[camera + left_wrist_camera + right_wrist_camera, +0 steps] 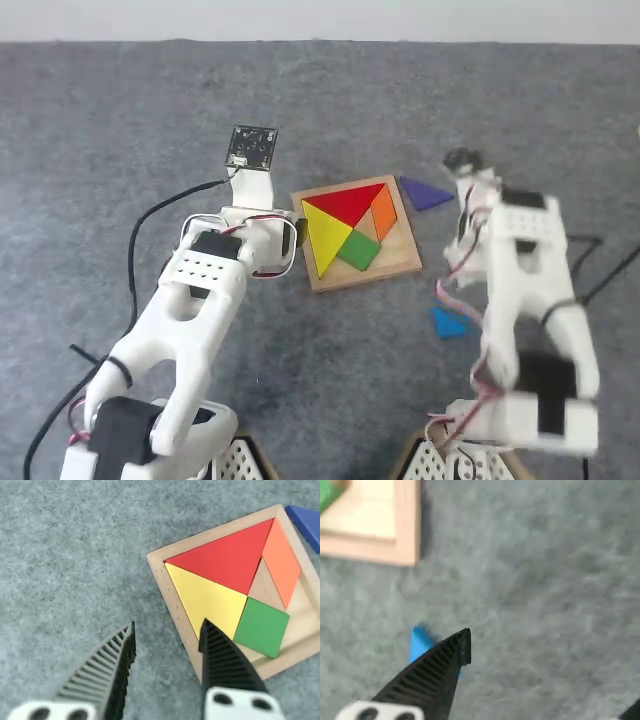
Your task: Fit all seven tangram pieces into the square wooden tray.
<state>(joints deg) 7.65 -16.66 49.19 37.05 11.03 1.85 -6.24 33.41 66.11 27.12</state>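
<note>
Wooden tray [368, 277] sits askew, purple triangle [424, 192] beside it lying crosswise; left gripper [169, 630] and right gripper [550, 675] both gape empty.

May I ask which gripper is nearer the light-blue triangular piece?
Right. The right gripper is beside the light-blue triangular piece; the left gripper is at the square wooden tray's opposite edge.

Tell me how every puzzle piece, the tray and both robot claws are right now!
wooden tray, partly filled, bare wood showing
red triangle, in the tray
yellow triangle, in the tray
green square, in the tray
orange piece, in the tray
purple triangle, outside, by a tray corner
blue piece, outside, apart from the tray
left gripper, open, empty
right gripper, open, empty
</note>
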